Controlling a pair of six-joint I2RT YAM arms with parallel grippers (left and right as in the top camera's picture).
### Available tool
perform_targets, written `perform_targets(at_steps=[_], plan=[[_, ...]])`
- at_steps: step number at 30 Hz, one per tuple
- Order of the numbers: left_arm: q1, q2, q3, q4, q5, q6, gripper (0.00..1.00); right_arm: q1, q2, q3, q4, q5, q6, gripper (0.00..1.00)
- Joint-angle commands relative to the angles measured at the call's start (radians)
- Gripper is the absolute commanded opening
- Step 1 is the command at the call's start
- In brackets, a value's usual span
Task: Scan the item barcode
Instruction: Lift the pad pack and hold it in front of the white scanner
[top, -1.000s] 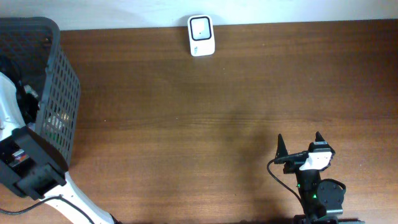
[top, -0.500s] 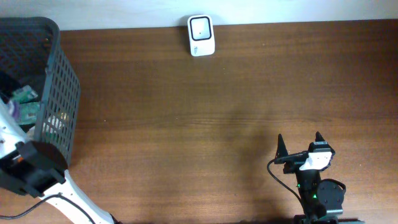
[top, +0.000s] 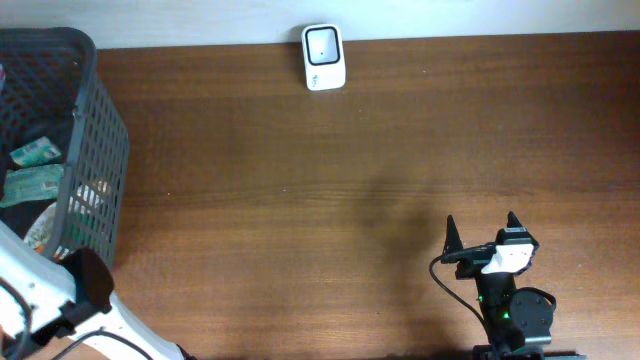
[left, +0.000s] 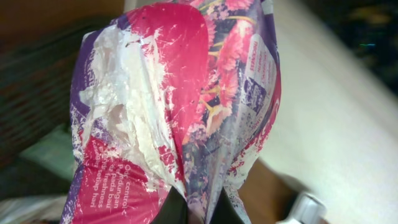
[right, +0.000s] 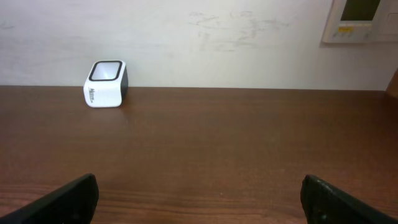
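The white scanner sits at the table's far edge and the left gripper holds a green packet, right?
Not green: the packet in the left gripper is pink and purple, as the left wrist view shows. The white scanner does sit at the table's far edge.

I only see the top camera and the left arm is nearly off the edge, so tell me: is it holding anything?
Observer: Yes, the left gripper is shut on a crinkly pink and purple packet.
Operator: Can you see its barcode?
Observer: Not on the side facing the left wrist camera, only flowers and small print.
Operator: What is on the wall?
Observer: The right wrist view shows a beige panel with a screen, high up.
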Motion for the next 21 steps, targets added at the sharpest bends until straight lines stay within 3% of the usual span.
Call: perform_targets(at_steps=[1,4,7,12,21], plan=[[-0.096,-0.045,0.074,0.016,0.106,0.021,0.0,0.008,-0.006,-0.009,-0.002,0.008,0.008,0.98],[-0.195,-0.048,0.075,0.023,0.1,0.044,0.0,0.008,-0.006,-0.009,-0.002,0.008,0.008,0.99],[-0.325,-0.047,0.061,0.018,0.1,0.178,0.0,0.008,-0.006,-0.009,-0.002,0.008,0.008,0.98],[-0.509,-0.036,0.041,0.006,0.05,0.305,0.0,0.008,-0.006,-0.009,-0.002,0.008,0.008,0.99],[-0.696,0.031,-0.089,-0.077,-0.192,0.306,0.0,0.008,-0.006,-0.009,-0.002,0.008,0.008,0.98]])
